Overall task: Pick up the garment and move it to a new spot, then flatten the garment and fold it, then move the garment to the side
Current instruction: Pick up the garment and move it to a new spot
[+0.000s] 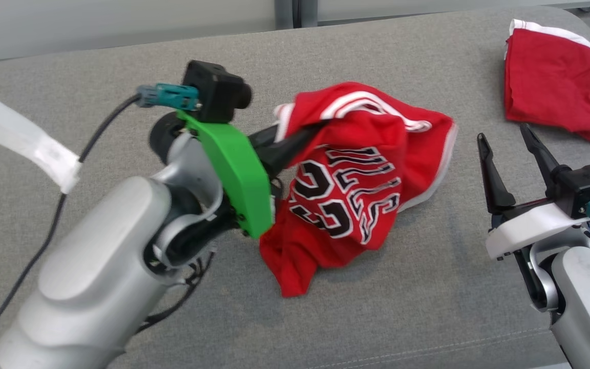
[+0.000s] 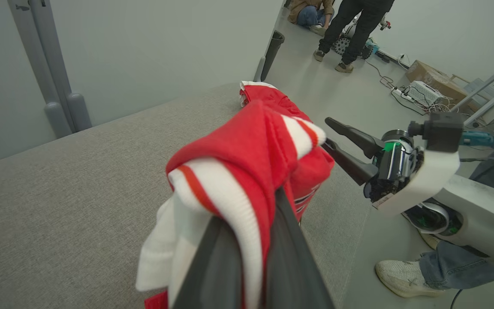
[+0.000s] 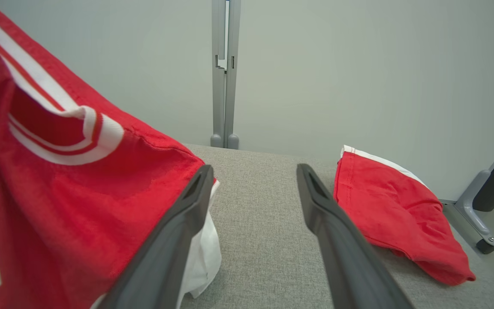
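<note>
The garment (image 1: 356,174) is a red jersey with white trim and black-and-white lettering. It hangs bunched over the grey padded surface (image 1: 428,297), its lower folds resting on it. My left gripper (image 1: 302,137) is shut on the garment's striped collar edge, and its fingertips are buried in the cloth. The left wrist view shows that trim (image 2: 238,171) draped over my two closed fingers (image 2: 290,257). My right gripper (image 1: 502,132) stands open just right of the garment with nothing between its fingers. The right wrist view shows the garment (image 3: 58,193) behind the left finger (image 3: 178,231).
A second red cloth (image 1: 556,82) with a white band lies folded at the far right corner (image 3: 393,210). A white tape strip (image 1: 28,141) hangs off my left arm's cable. Beyond the surface's edge a person stands (image 2: 350,30), and a shoe (image 2: 405,274) shows nearby.
</note>
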### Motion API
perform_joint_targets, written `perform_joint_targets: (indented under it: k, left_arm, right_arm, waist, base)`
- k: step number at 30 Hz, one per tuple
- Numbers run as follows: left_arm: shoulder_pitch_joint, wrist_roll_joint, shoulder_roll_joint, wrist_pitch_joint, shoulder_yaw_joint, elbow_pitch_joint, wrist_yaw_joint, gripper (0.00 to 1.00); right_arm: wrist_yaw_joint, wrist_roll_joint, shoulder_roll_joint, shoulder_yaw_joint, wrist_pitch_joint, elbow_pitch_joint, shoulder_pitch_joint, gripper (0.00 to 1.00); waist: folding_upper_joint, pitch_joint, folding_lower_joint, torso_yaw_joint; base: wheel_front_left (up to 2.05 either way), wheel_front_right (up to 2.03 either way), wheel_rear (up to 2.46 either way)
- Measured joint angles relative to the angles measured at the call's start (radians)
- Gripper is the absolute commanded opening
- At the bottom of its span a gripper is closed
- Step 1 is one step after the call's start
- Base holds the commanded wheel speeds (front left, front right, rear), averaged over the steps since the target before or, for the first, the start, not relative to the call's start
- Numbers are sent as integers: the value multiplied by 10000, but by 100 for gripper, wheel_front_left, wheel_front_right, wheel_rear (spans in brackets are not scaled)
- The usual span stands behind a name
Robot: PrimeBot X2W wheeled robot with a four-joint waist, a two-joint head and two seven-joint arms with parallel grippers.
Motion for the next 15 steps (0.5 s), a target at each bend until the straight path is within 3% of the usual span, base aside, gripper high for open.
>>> perform_joint_targets:
  k: [4, 7, 15]
  left_arm:
    - [102, 59, 882, 2, 633, 736, 320, 0]
    - [97, 334, 1847, 119, 913, 1319, 311, 0]
    - [-11, 370, 2823, 435, 1388, 2291, 123, 0]
  right_arm:
    - [6, 0, 138, 194, 0, -174, -13, 100]
    - [63, -2, 314, 414, 0, -357, -101, 100]
    - [86, 0, 690, 562, -88, -399, -374, 100]
  waist:
    - [0, 190, 0, -115]
    - [0, 467, 0, -306]
    - [0, 1134, 0, -930]
  base:
    - [0, 0, 0]
    - [0, 0, 0]
    - [0, 0, 0]
